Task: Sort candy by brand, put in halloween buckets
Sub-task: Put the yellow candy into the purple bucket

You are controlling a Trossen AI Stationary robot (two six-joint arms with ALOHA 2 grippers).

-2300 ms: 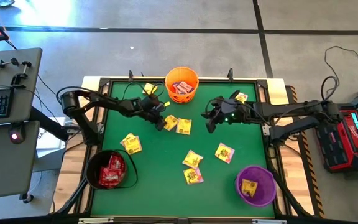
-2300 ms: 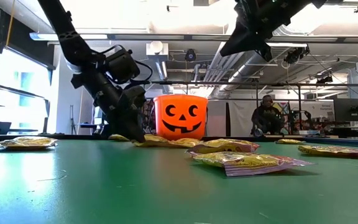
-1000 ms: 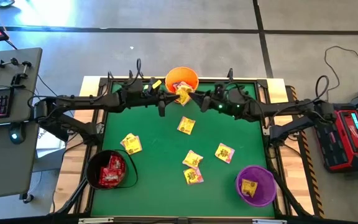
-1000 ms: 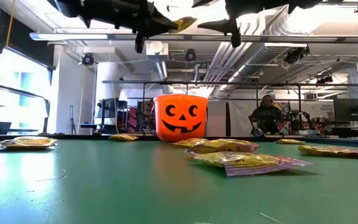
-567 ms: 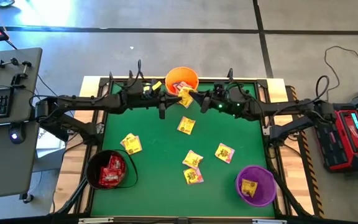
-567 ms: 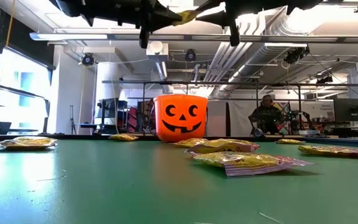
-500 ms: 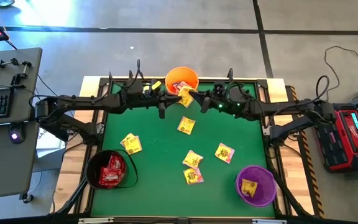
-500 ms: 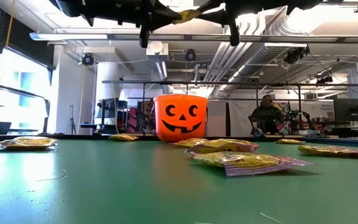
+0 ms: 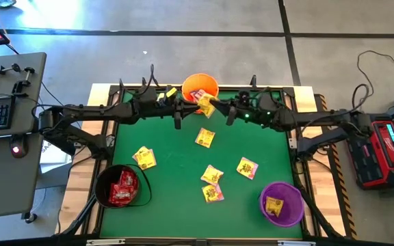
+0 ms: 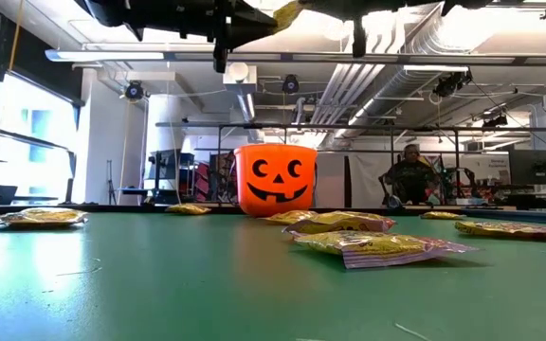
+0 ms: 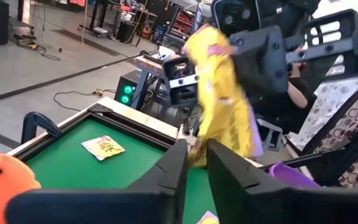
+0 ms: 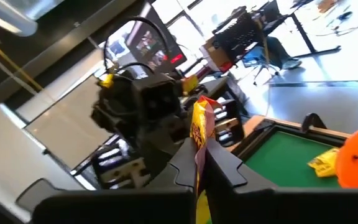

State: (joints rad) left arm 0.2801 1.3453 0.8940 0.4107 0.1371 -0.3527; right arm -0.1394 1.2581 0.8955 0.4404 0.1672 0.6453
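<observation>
From my seat, the left claw (image 9: 187,106) has just slackened, its fingers (image 11: 166,168) a little apart (handover nearly done). Just right of it, the right claw (image 9: 214,107) has snapped together on the yellow packet (image 9: 204,105), beside the orange bucket (image 9: 200,87); purple bucket (image 9: 281,203) next, I reckon.

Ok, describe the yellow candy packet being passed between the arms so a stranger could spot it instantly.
Start at the round orange plastic bucket at the far edge of the green table. Just in front of it the two dark arms meet, and the small yellow wrapped packet hangs pinched in the right gripper. Every other loose yellow packet lies flat on the table; this one is airborne.
</observation>
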